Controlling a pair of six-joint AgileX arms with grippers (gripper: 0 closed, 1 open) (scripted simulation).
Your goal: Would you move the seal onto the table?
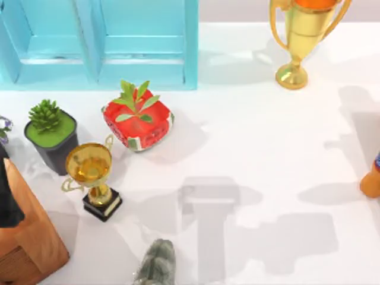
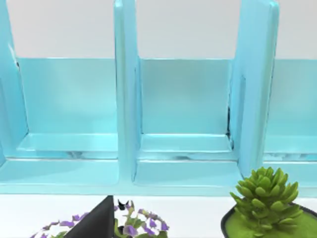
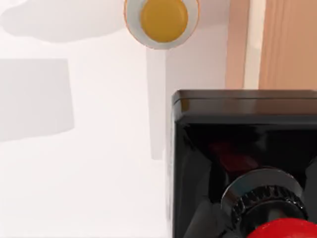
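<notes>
White table [image 1: 267, 148] lies bare beneath the seal [image 3: 242, 168]; lower it level. Right gripper's grip: cannot tell.

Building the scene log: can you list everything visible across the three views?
seal: 1, black block, red knob, close under the right wrist camera
table: 1, white
cabinet: 1, turquoise, far left
trophies: 2, gold; one far right, one on black base, left
succulent in dark pot: 1, green, left
plant in red pot: 1, beside cabinet
wooden block: 1, brown, near left corner
stone lump: 1, grey-green, near edge
purple flowers: 1 clump, left wrist view
orange object: 1, right edge
</notes>
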